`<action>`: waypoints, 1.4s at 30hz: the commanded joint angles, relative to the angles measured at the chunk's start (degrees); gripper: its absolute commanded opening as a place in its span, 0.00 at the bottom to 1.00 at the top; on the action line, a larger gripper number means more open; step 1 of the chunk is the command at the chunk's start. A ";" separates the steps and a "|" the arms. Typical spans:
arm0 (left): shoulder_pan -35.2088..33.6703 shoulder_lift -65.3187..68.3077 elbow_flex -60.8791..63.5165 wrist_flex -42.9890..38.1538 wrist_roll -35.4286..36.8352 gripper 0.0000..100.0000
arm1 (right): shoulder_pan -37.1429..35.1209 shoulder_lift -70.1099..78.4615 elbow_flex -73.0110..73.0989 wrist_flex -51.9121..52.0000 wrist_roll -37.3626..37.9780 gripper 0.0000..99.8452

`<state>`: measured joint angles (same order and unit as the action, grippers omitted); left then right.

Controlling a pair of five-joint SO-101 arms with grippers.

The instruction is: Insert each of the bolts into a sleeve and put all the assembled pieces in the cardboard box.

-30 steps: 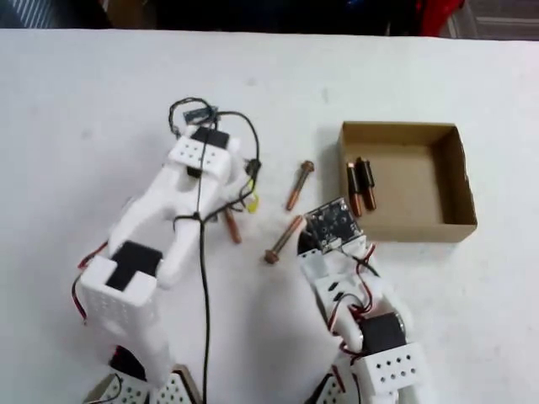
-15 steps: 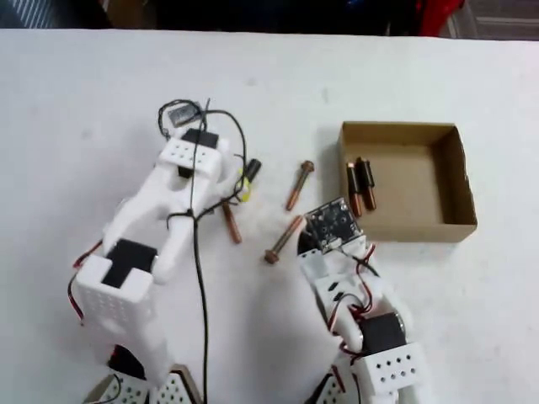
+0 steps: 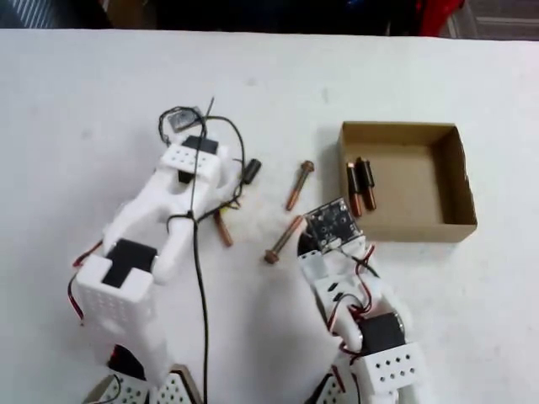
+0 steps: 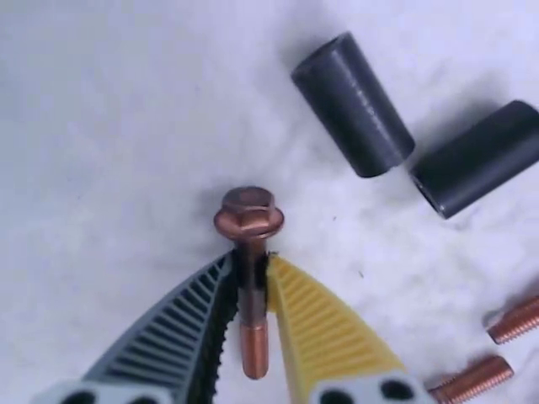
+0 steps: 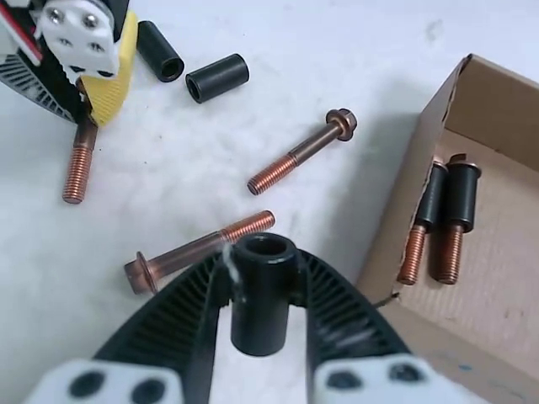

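Observation:
My left gripper [image 4: 251, 261] is shut on the shank of a copper bolt [image 4: 249, 212], which is held just over the table. Two loose black sleeves [image 4: 354, 105] [image 4: 480, 156] lie a little beyond the bolt's head. From above, this gripper [image 3: 226, 204] sits left of centre with the bolt [image 3: 221, 227] in it. My right gripper [image 5: 263, 265] is shut on a black sleeve [image 5: 263, 295], held upright near the cardboard box [image 3: 450, 181]. Two free bolts [image 5: 303, 151] [image 5: 198, 248] lie between the arms. Two assembled pieces [image 5: 442, 219] rest inside the box.
The table is white, with open room at the back and far left. The left arm's cable [image 3: 200, 252] trails along its body toward the front. The box wall [image 5: 404, 210] stands close beside my right gripper. Two loose sleeves lie next to the left gripper.
The left arm has barely moved, with the bolt in its gripper. The right arm has stayed still.

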<state>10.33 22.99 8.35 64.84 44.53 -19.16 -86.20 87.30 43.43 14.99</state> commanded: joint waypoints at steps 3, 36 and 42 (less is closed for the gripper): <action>-1.45 5.32 -1.14 -4.31 0.26 0.03 | 0.31 -0.66 -0.70 -1.19 -0.35 0.02; -4.88 11.12 -10.20 16.70 -18.11 0.02 | 0.31 -0.66 -0.62 -1.19 -0.44 0.02; -4.70 11.03 -10.37 19.96 -18.55 0.02 | 0.31 -0.66 0.09 -1.45 -0.44 0.02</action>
<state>6.29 31.25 -2.29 81.36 26.86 -19.16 -86.20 87.30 43.43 14.99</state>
